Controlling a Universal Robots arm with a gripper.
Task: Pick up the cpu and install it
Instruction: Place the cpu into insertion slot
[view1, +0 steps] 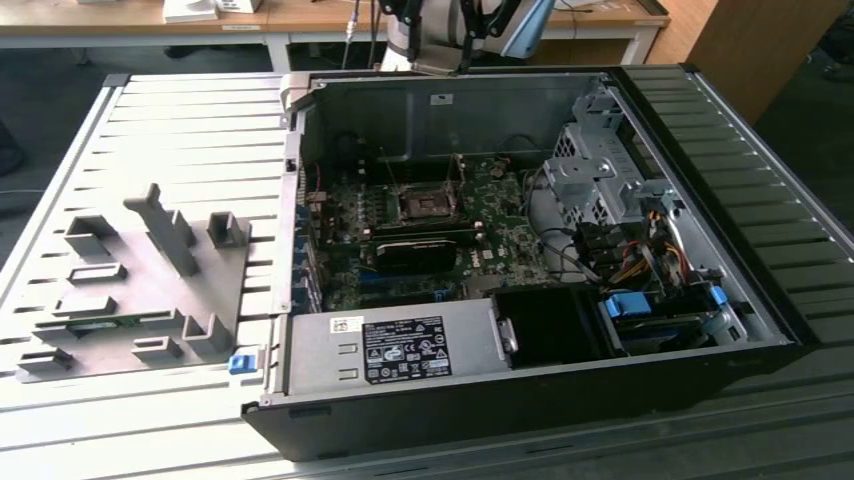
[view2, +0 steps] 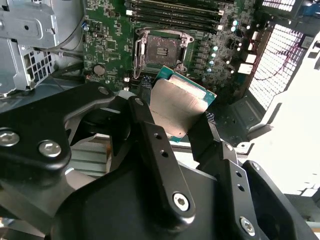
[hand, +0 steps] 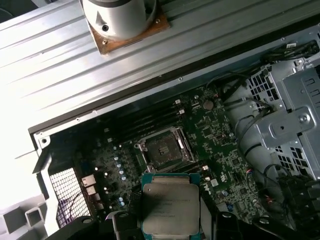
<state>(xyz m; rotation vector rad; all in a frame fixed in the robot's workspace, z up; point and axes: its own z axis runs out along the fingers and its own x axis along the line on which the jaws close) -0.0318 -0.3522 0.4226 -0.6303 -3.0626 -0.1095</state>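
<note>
Slatted metal worktop (view1: 160, 130), open computer case (view1: 534, 395) laid at the exterior view's centre and right, green motherboard (view1: 501, 250) seen inside it, end effector (view2: 176, 114) clamped on the cpu (view2: 182, 102), cpu held above the motherboard, apart from the open socket (view2: 161, 50).

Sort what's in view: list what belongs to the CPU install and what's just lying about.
Job in hand:
- the cpu, clamped in the gripper
- the socket on the motherboard

Just lying about:
- grey fixture, on the exterior view's left
- power supply
- drive cage
- cables
</note>
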